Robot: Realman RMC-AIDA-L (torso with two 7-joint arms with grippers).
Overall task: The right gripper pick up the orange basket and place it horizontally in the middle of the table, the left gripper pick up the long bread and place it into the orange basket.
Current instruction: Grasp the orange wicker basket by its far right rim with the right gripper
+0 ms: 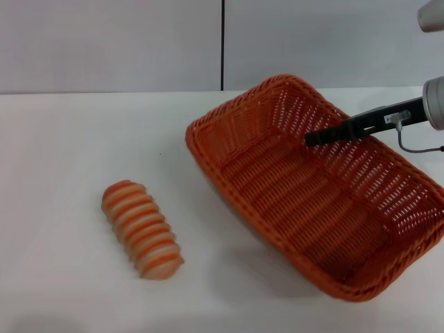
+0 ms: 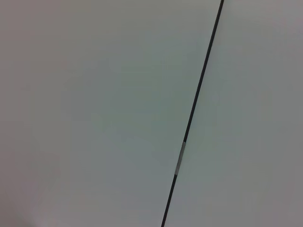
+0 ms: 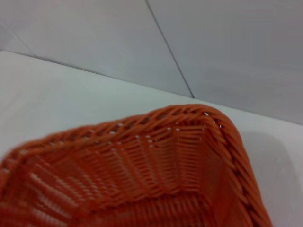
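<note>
Plain white smooth worktop (image 1: 62, 139) fills most of head view, back edge meeting grey wall. Small oblong toy loaf with orange-brown and cream ridged stripes (image 1: 142, 229) lies flat on worktop at robot's left, long axis running diagonally. Large rectangular orange woven wicker basket (image 1: 291, 208) at robot's right, well apart from loaf, tilted; whether any edge touches worktop cannot be told.

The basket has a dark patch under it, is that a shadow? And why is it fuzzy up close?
Head view: yes, the tilted orange basket casts a soft shadow on the table. Right wrist view: the nearest weave blurs, out of focus.
</note>
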